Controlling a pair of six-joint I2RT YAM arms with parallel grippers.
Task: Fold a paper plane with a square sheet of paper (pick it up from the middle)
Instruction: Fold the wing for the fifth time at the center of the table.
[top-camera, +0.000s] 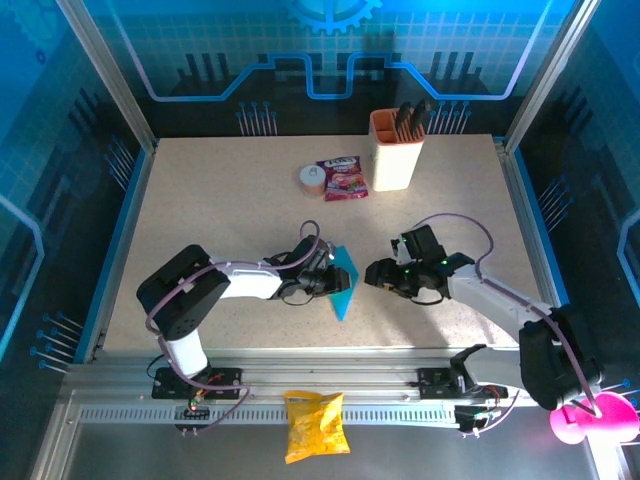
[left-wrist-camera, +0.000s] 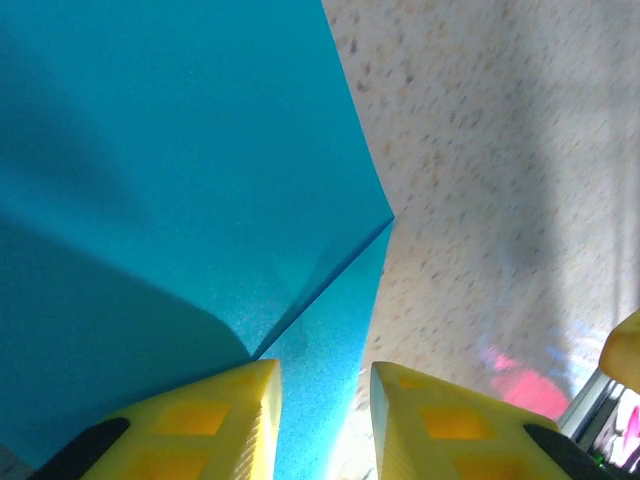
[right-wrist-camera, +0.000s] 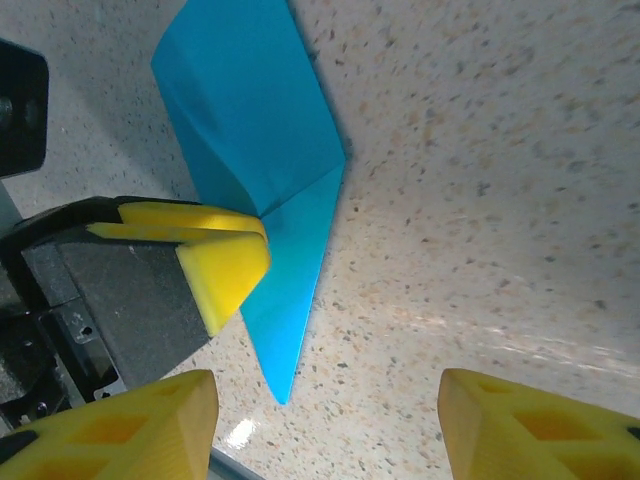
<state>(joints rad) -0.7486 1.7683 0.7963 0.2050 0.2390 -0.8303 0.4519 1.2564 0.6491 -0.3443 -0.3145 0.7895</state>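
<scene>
The square sheet of paper (top-camera: 343, 292) lies folded on the table as a cyan-blue shape with a diagonal crease and a long point toward the near edge. My left gripper (top-camera: 325, 277) is over its left side. In the left wrist view the paper (left-wrist-camera: 180, 150) fills the left half, and the left gripper (left-wrist-camera: 325, 420) stands narrowly open with the paper's right edge running between its fingers. In the right wrist view a left finger (right-wrist-camera: 225, 265) touches the paper (right-wrist-camera: 250, 110) at the crease. My right gripper (top-camera: 380, 273) (right-wrist-camera: 325, 395) is wide open over bare table, right of the paper's point.
At the back stand a cream holder (top-camera: 397, 150) with dark tools, a red-purple snack packet (top-camera: 342, 178) and a small round roll (top-camera: 312, 178). A yellow crisp bag (top-camera: 315, 425) lies on the front rail. A pink object (top-camera: 590, 420) sits at the bottom right.
</scene>
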